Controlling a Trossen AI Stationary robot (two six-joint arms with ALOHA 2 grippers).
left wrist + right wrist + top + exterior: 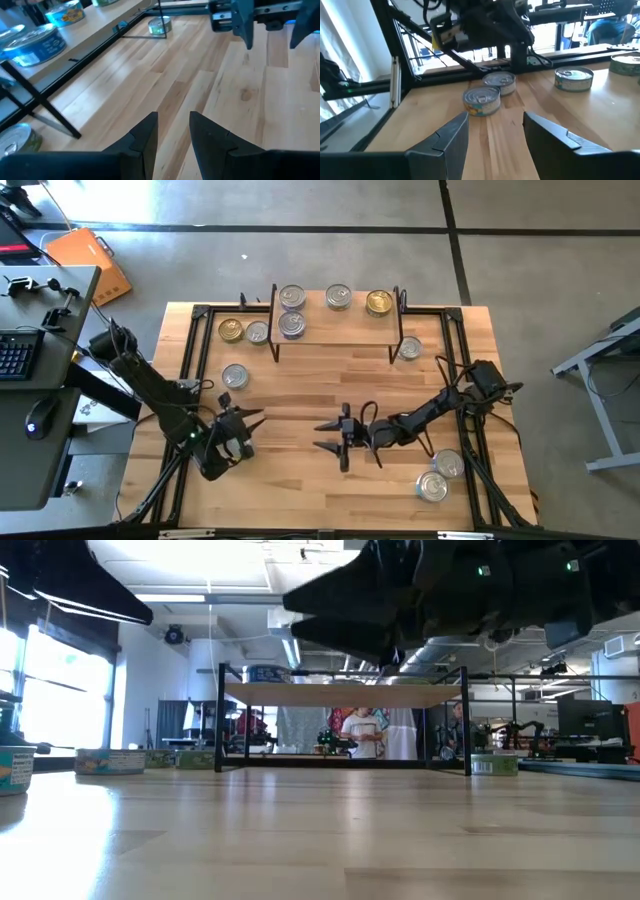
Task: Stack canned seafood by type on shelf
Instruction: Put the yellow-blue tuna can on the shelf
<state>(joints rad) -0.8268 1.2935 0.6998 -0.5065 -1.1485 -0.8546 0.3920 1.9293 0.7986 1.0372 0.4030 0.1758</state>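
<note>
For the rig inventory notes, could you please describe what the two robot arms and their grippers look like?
Both arms are black with jointed segments and loose black cables looping along them. The left arm shows a small green light near its wrist. The left gripper and right gripper each end in two flat, dark, wedge-shaped jaws tapering to blunt tips. No coloured stripes or labels are readable on them.

You see four tins (291,298) atop the shelf (335,328), beyond both empty claws; other tins (434,486) lie flat around them.
</note>
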